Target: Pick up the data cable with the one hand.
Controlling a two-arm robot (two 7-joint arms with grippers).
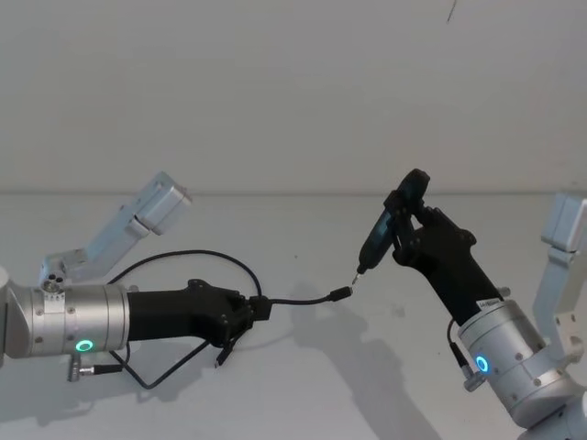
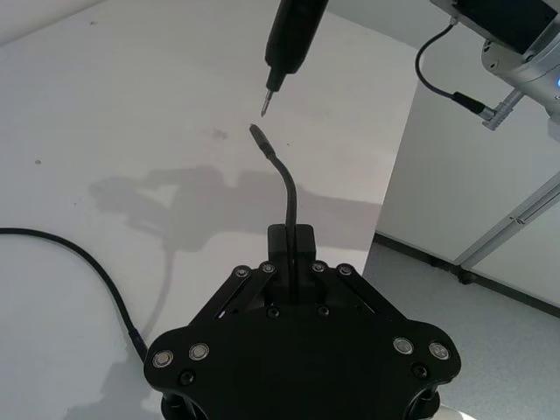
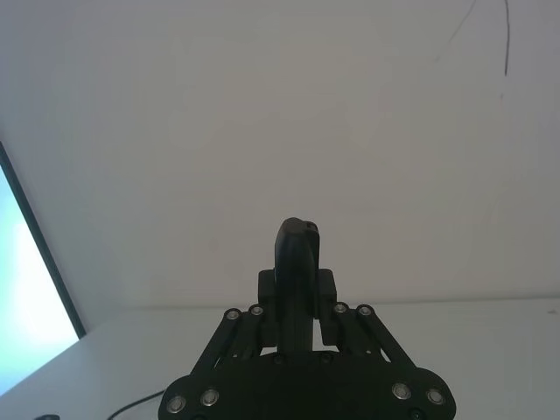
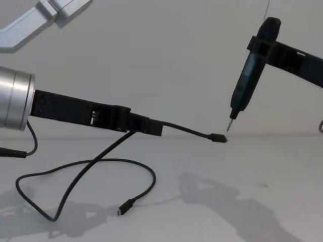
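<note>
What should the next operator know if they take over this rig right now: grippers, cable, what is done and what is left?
Left gripper: shut on the data cable near one end, held above the table. The short free end sticks out forward, its plug in the air.
Cable: the rest droops in a loop, with the other plug low by the table.
Right gripper: shut on a black pen-like tool, tip pointing down just above the raised plug, not touching.
Done: cable picked up one-handed.
Left: nothing for the pickup; keep the grip steady.
</note>
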